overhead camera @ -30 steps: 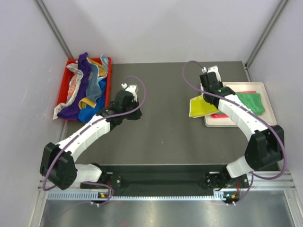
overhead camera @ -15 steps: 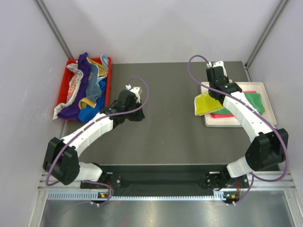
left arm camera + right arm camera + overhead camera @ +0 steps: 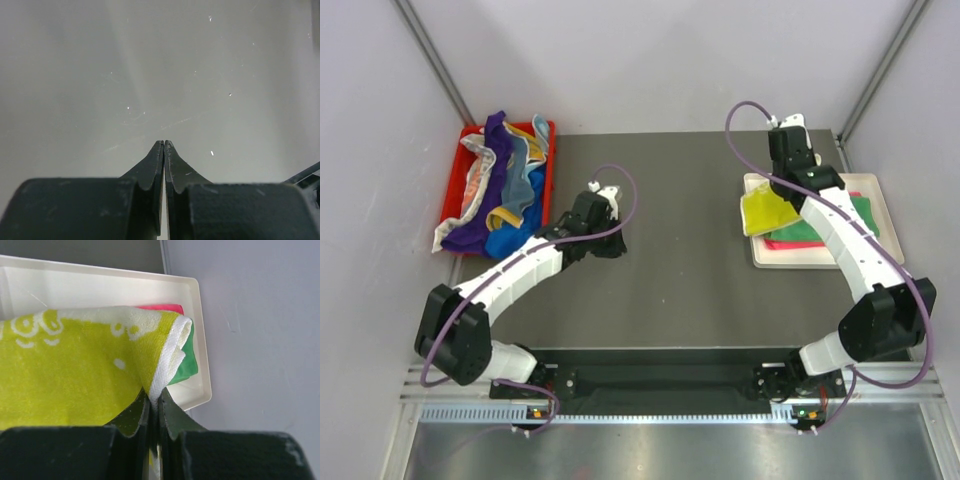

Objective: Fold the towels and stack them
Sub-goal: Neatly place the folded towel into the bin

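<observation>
Over the tray [image 3: 100, 285] at 2 o'clock: my right tool [image 3: 154, 401] grips the yellow-green towel [image 3: 75, 375] by its white hem.
My left tool [image 3: 163, 146]: pinched together on nothing, over the worktop [image 3: 150, 75].
Other towels [image 3: 502, 195]: heaped in the red bin [image 3: 549, 160], 10 o'clock.

The black right gripper [image 3: 154, 401] pinches the hem of a yellow-green patterned towel [image 3: 75, 375] over a white plastic tray [image 3: 100, 287]. A green cloth [image 3: 186, 367] and a pink cloth [image 3: 160, 307], perhaps folded, show beneath.

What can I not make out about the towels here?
Right wrist view: the yellow-green towel, pinched in the right gripper, hides most of the green towel and pink towel on the white tray.
Top view: the pile in the red bin is tangled; its towel count is unclear.
</observation>
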Robot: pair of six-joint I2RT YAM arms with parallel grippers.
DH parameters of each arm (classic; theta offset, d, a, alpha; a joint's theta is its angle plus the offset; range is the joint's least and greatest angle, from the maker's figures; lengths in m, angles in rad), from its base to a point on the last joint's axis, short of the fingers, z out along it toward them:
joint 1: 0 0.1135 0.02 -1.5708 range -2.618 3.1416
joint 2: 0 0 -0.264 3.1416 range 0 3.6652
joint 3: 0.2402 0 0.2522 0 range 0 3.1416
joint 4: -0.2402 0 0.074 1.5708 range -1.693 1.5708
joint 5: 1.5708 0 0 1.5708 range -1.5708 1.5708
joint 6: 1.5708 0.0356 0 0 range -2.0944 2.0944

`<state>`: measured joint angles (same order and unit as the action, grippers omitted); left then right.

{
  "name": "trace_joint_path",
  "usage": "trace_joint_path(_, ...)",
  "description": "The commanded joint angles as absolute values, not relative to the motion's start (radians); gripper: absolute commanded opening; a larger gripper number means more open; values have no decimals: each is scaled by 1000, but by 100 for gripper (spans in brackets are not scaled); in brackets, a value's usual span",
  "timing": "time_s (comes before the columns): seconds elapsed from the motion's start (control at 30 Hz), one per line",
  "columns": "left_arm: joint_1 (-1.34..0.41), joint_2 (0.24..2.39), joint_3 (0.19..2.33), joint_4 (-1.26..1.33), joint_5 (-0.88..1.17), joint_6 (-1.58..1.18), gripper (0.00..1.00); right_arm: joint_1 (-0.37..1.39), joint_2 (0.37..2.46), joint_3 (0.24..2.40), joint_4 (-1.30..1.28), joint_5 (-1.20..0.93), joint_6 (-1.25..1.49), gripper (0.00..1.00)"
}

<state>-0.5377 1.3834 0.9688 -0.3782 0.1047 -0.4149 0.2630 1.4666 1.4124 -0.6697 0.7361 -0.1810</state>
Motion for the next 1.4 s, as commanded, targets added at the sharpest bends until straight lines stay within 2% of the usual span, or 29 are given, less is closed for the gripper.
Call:
trace_joint_path(0.0, -540, 1391, 999, -370, 118, -399, 6, 245, 1439, 1486, -669, 750, -204, 0)
trace_joint_path(0.63, -540, 1434, 1000, -364, 152, -403, 6, 108, 1486, 1463, -638, 641, -190, 0)
trace_joint_path(0.93, -540, 1447, 1003, -373, 160, -399, 6, 9, 1607, 1427, -595, 592, -128, 3)
trace_joint_path(1.03, -540, 1450, 1005, -377, 161, -399, 6, -41, 1650, 1427, -592, 603, -100, 27)
trace_joint_path(1.07, -540, 1448, 1005, -379, 160, -397, 6, -49, 1661, 1430, -594, 601, -92, 39)
trace_joint_path(1.13, -540, 1448, 1005, -379, 155, -396, 6, -64, 1674, 1442, -601, 592, -74, 45)
trace_joint_path(1.27, -540, 1447, 1008, -382, 144, -397, 7, -67, 1671, 1473, -614, 580, -45, 65)
trace_joint_path(1.37, -538, 1440, 1008, -380, 137, -400, 7, -66, 1643, 1493, -623, 552, -15, 75)
